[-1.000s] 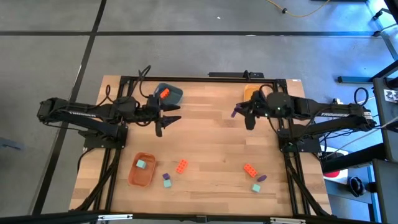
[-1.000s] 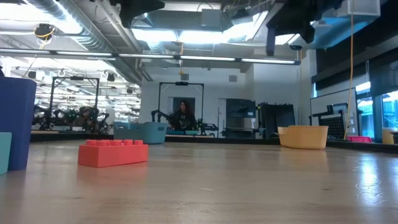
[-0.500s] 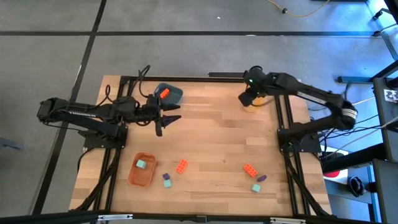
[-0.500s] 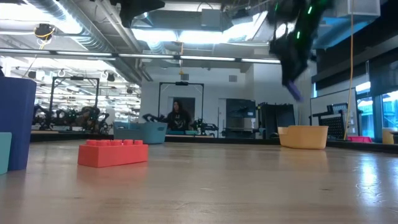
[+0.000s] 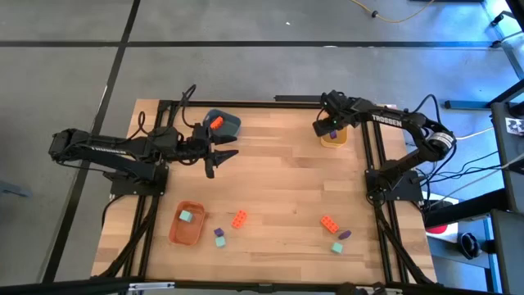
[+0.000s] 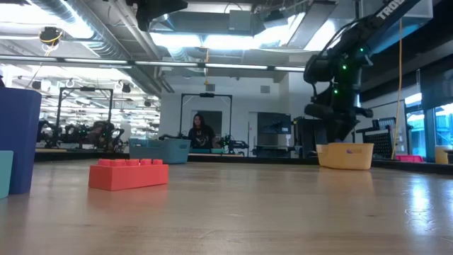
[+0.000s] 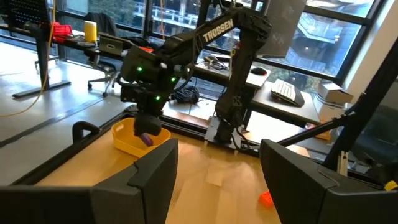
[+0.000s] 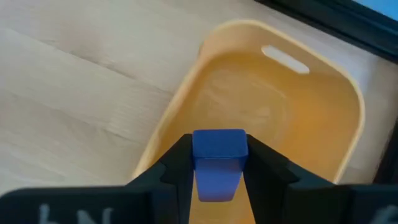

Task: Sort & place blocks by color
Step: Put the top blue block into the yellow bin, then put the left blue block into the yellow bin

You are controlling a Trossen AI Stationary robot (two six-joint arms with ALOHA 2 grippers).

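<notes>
Now right gripper (image 8: 219,169) around purple block (image 8: 218,163)

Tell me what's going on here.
The right gripper holds a purple block just above the yellow bowl at the table's far right corner, not yet released. The left gripper hangs open beside the blue bowl, which holds one orange block. More blocks lie loose along the near edge.

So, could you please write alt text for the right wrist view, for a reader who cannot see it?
The right gripper holds a purple block between its two dark fingers, right above the rim of an empty yellow bowl. The bowl sits on a light wooden table.
</notes>
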